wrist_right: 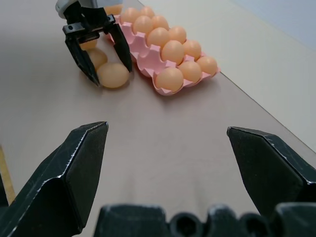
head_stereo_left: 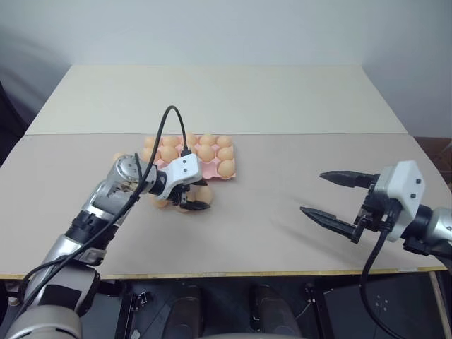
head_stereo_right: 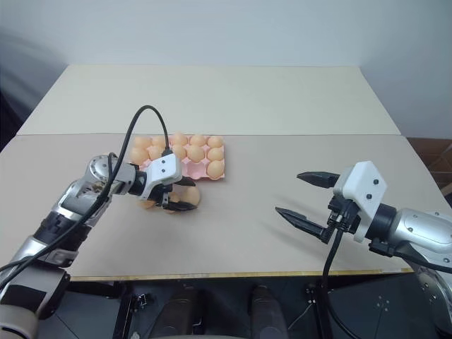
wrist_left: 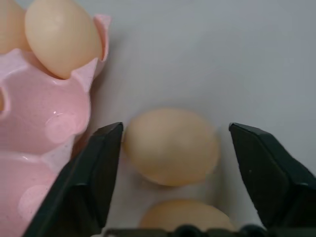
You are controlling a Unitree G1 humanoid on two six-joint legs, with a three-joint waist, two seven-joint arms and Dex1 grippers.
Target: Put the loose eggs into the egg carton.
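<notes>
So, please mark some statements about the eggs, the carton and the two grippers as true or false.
1. The left gripper has its fingers on either side of a loose egg on the table. True.
2. The right gripper holds an egg. False: it is open and holds nothing.
3. The egg carton is blue. False: it is pink.
4. Another loose egg lies on the table close to the first. True.
5. The egg carton has no eggs in it. False: many pockets hold eggs.
</notes>
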